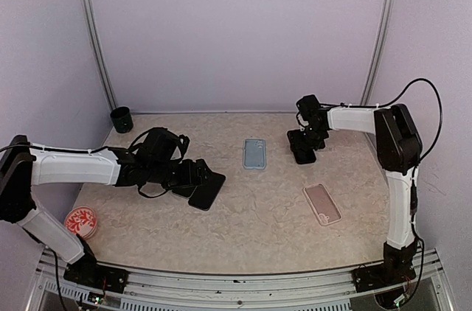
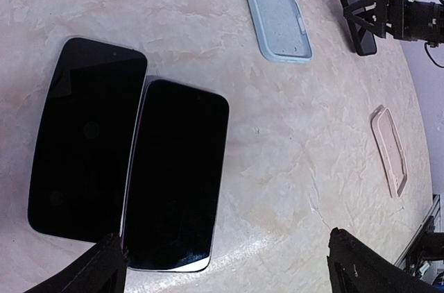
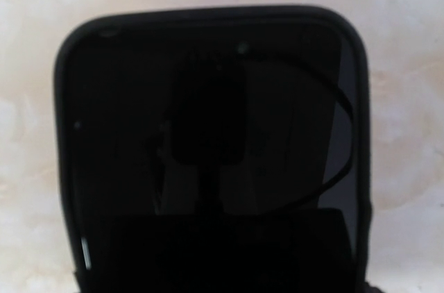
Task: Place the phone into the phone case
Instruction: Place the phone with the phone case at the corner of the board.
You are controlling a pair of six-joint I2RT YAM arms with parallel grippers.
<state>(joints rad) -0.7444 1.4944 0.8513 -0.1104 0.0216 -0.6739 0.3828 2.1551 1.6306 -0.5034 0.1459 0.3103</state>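
Note:
Two black phones lie side by side on the table, one (image 2: 87,137) to the left of the other (image 2: 177,175), both screen up. My left gripper (image 2: 232,275) hovers open over their near ends, with one finger (image 2: 104,272) beside the right phone's corner. A third black phone (image 3: 208,98) is held across its width by my right gripper (image 1: 304,147) at the back right; whether it rests on the table I cannot tell. An empty light blue phone case (image 1: 254,154) lies in the middle. An empty pink phone case (image 1: 322,204) lies at the front right.
A dark green cup (image 1: 122,119) stands at the back left corner. A red and white round dish (image 1: 81,222) sits near the front left edge. Metal rails run along the table's near edge (image 1: 236,278).

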